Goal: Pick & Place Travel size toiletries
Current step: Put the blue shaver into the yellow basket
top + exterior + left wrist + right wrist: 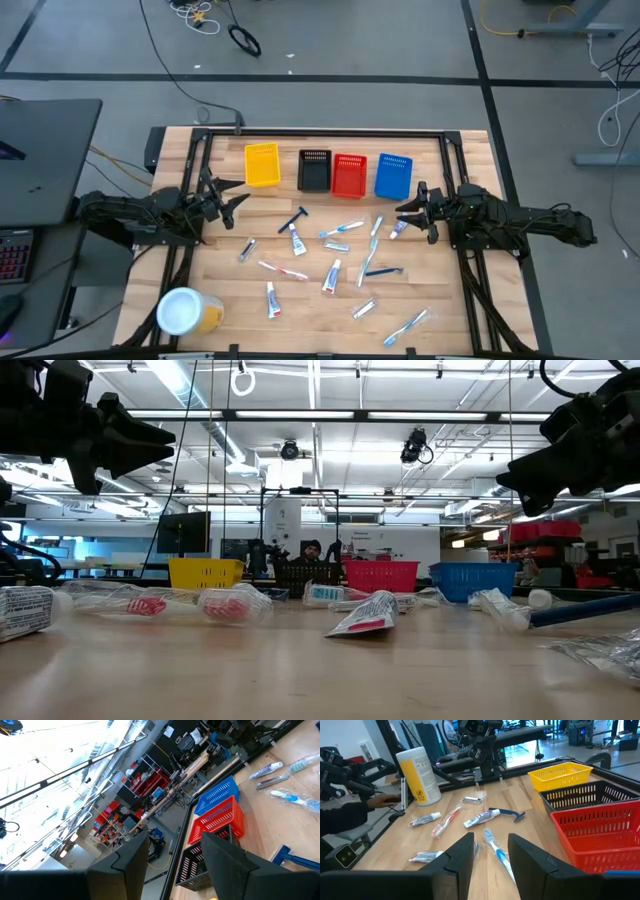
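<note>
Nearest the low camera, a white tube point(25, 610) with dark print lies on the wooden table point(300, 680), with more tubes and a crumpled packet point(365, 615) strewn behind it. I read the left gripper point(232, 198) as spread and holding nothing; it hangs above the table at the left edge, and its wrist view looks out over the baskets toward the room. The right gripper point(410, 213) is likewise spread and empty, raised at the right edge, just beside a small tube point(398, 230). Outward from the jaws, the toiletries point(330, 255) lie scattered across the middle of the table: tubes, toothbrushes point(497, 852), a razor point(295, 220). None is in a basket. Four baskets stand in a row along the far edge, yellow point(262, 165), black point(314, 171), red point(349, 175) and blue point(393, 176), presumably as drop points within reach of both arms. A large yellow jar point(188, 312) lies at the near left corner. I judge picking has not begun.
</note>
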